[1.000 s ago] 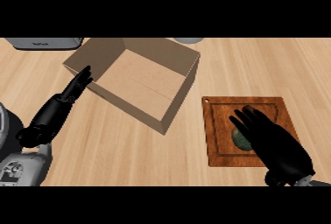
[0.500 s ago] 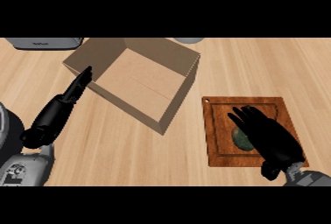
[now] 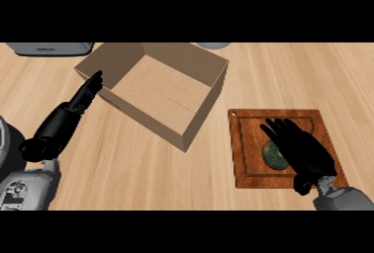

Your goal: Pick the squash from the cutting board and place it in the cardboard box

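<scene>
Your right hand (image 3: 303,153) lies over the squash (image 3: 274,154) on the cutting board (image 3: 245,148), fingers straight, gripping nothing. Left hand (image 3: 70,116) open beside the cardboard box (image 3: 157,89), far left.

Right hand (image 3: 305,154) lies open over the squash (image 3: 274,154) on the cutting board (image 3: 247,148).

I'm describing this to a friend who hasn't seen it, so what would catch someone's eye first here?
First, the open cardboard box at upper centre of the wooden counter, sitting at an angle. Next, the right hand lying with straight fingers over a dark green squash on the reddish-brown cutting board at lower right. The left hand points toward the box's left wall.
</scene>
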Controlling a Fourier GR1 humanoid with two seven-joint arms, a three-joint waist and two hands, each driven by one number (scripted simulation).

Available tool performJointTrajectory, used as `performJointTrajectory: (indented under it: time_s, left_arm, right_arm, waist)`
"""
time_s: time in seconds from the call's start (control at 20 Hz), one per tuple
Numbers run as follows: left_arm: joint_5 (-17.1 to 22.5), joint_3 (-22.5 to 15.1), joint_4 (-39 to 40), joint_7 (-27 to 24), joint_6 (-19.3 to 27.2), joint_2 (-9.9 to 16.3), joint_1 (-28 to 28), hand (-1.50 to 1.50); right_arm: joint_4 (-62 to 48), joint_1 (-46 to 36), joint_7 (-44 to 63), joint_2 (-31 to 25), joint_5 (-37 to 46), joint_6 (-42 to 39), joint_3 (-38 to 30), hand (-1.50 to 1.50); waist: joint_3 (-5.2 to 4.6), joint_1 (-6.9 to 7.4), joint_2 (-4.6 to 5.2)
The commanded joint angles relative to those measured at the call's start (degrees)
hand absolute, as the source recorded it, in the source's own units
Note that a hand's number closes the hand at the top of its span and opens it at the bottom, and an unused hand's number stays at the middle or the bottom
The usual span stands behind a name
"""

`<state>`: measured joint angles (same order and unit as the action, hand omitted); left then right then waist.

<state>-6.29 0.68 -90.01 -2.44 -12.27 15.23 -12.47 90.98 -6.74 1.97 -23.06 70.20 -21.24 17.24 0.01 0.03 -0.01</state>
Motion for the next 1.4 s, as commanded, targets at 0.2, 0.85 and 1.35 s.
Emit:
performJointTrajectory:
  time_s: [0.2, 0.85, 1.35]
  left_arm:
    - [-0.99, 2.10, 3.34, -1.56, -1.86, -0.44, -1.82, 0.00]
    - [-3.52, -0.28, 2.48, -0.10, -0.71, -2.94, -3.51, 0.00]
    - [-2.33, -4.07, 3.32, -1.90, -4.78, -4.36, -7.23, 0.00]
  right_arm:
    - [-5.44, 0.32, -6.21, 1.10, 3.27, 3.48, -0.51, 1.50]
    - [-8.64, -9.53, -3.12, 19.29, 10.08, 7.82, 9.90, 1.50]
    - [-12.97, -26.01, 11.87, 22.97, -5.76, 12.34, 20.59, 1.50]
  waist:
    - [-0.01, -0.10, 0.01]
    - [-0.07, 1.35, 0.02]
    - [0.09, 11.92, 1.66]
